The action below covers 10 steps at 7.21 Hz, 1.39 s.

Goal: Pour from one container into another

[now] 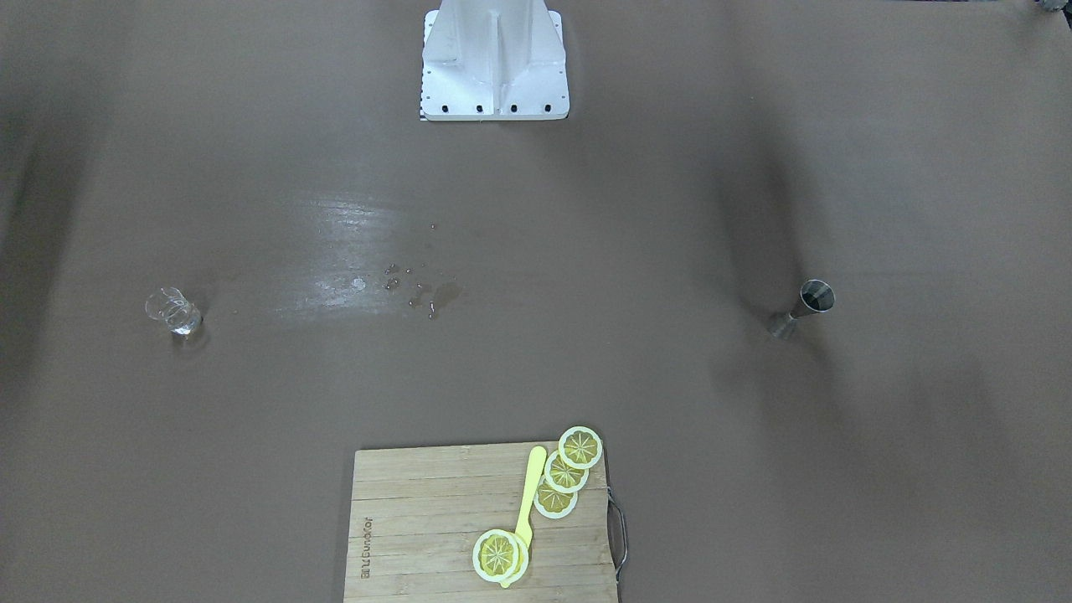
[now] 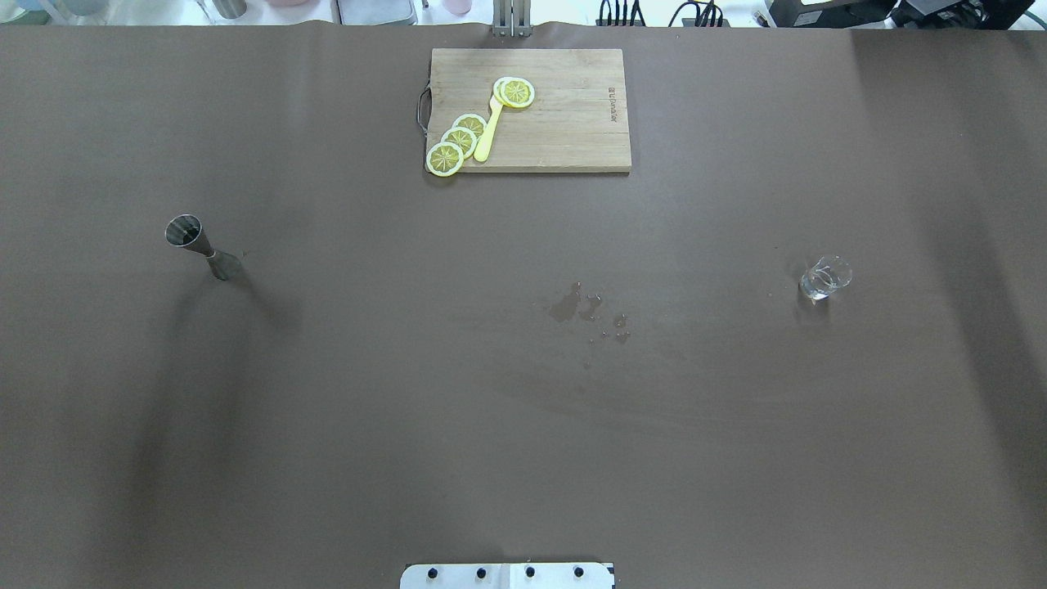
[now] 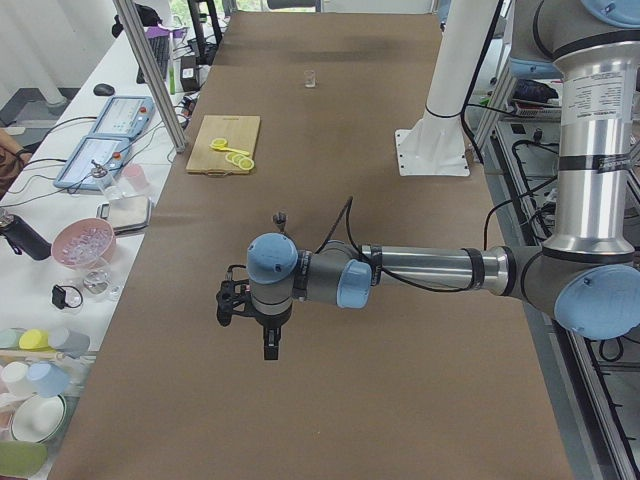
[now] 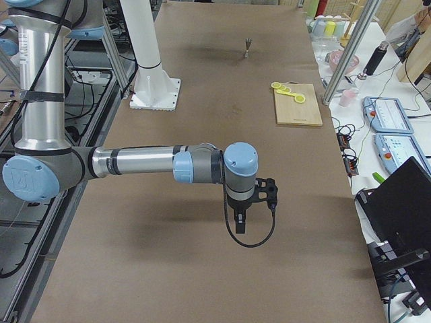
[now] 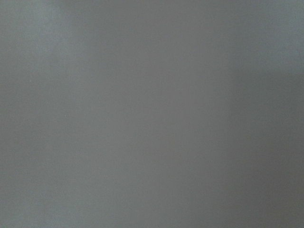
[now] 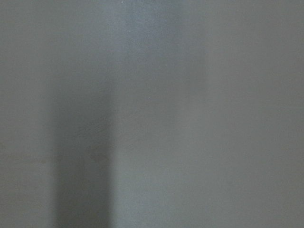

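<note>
A metal jigger (image 2: 200,245) stands upright on the brown table, on my left side; the front-facing view has the jigger (image 1: 804,308) at its right. On my right side stands a small clear glass (image 2: 824,278), which appears as the glass (image 1: 173,311) at the left of the front-facing view. My left gripper (image 3: 270,345) hangs high over the table, fingers pointing down, short of the jigger (image 3: 281,216). My right gripper (image 4: 241,225) hangs likewise over the near table end. Both show only in the side views, so I cannot tell their state. The wrist views are blank blur.
A wooden cutting board (image 2: 572,123) with lemon slices (image 2: 458,141) and a yellow knife (image 2: 489,131) lies at the far middle edge. Spilled droplets (image 2: 585,309) wet the table's centre. The white robot base (image 1: 494,63) stands at my side of the table.
</note>
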Tool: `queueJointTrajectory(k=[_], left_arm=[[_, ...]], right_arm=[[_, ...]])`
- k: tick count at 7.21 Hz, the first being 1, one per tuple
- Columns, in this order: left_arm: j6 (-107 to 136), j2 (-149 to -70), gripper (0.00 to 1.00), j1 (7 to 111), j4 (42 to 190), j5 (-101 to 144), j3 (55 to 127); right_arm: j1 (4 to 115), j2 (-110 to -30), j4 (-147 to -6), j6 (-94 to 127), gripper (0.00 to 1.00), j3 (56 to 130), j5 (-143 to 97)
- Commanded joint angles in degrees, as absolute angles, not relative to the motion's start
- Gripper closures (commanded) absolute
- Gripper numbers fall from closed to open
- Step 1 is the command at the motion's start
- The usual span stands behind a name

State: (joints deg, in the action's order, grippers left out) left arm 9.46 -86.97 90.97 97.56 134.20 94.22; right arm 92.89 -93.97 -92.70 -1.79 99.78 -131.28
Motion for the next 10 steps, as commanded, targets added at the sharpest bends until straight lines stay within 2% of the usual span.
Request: queueJointTrajectory(k=[1, 10], left_arm=[[9.5, -86.9, 0.01, 91.0, 96.3, 134.2, 94.5], [9.6, -88.2, 0.01, 90.4, 95.7, 134.1, 93.1]], right_arm=[[92.9, -94.3, -92.6, -2.0, 0.00, 99.8, -131.3], [92.9, -94.6, -92.6, -2.1, 0.00, 100.2, -131.5]])
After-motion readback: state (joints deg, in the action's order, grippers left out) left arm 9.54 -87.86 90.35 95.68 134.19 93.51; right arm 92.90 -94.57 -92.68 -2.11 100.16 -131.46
